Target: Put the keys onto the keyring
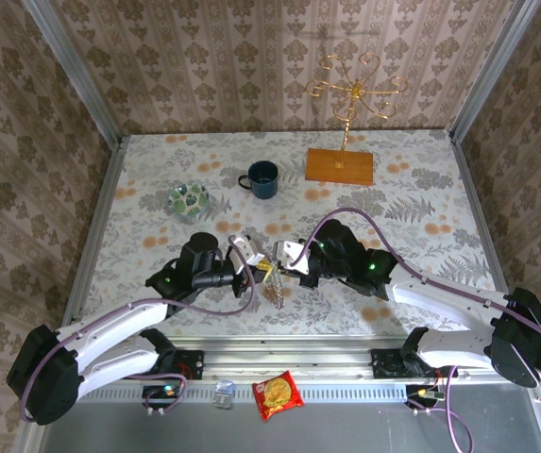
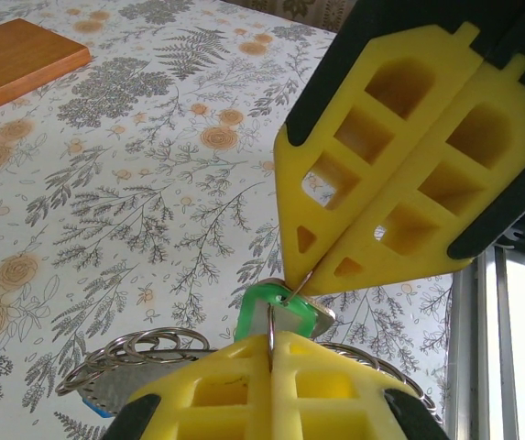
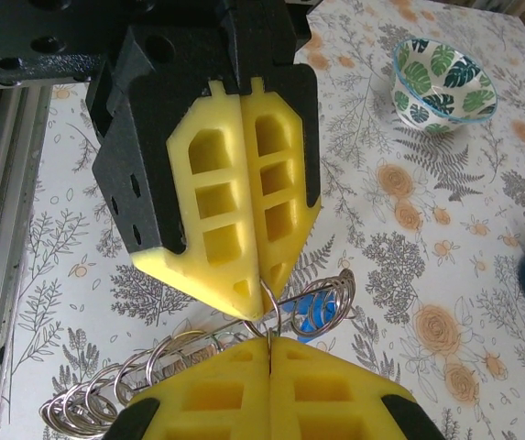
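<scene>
at mid-table, two keys, one keyring, both sets of jaws tight on it

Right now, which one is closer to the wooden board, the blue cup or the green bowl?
The blue mug. It stands just left of the wooden board, while the green bowl sits farther left.

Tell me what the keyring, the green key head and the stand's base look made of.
Keyring: metal wire, polished silver-grey, judging by the bright glints on its coils. Green key head: probably plastic, given its saturated, slightly glossy colour. Stand's base: likely wood, a smooth orange-brown slab; the grain is too faint to confirm.
</scene>
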`<action>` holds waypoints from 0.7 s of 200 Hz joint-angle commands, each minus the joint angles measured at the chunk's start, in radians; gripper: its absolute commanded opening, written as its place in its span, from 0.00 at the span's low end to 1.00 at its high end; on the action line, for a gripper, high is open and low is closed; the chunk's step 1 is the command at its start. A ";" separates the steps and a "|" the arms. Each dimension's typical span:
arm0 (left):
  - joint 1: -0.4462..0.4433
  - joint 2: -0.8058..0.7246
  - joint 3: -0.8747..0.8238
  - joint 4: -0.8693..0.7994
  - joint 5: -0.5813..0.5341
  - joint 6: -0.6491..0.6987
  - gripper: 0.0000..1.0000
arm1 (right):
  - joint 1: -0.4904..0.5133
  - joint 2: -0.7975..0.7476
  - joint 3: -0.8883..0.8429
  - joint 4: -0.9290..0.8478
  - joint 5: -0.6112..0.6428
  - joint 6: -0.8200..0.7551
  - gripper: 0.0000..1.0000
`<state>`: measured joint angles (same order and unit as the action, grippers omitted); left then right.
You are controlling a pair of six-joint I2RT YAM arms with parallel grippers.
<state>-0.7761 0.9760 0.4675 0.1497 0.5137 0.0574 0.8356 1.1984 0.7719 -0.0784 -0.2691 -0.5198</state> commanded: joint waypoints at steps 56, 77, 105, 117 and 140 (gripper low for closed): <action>-0.012 0.006 0.026 0.047 -0.001 0.014 0.00 | -0.002 0.004 -0.003 0.039 0.008 0.023 0.00; -0.013 0.006 0.026 0.046 0.000 0.012 0.00 | -0.002 0.009 -0.002 0.044 0.015 0.023 0.00; -0.015 0.004 0.025 0.047 0.002 0.013 0.00 | 0.000 0.015 -0.006 0.043 0.031 0.016 0.00; -0.015 0.003 0.024 0.048 0.002 0.012 0.00 | -0.001 0.015 -0.006 0.040 0.036 0.013 0.00; -0.015 0.003 0.025 0.053 0.002 0.011 0.00 | 0.003 0.018 -0.010 0.034 0.046 0.003 0.00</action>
<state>-0.7803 0.9825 0.4675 0.1616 0.5030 0.0574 0.8356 1.2068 0.7715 -0.0551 -0.2592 -0.5129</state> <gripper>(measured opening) 0.057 0.053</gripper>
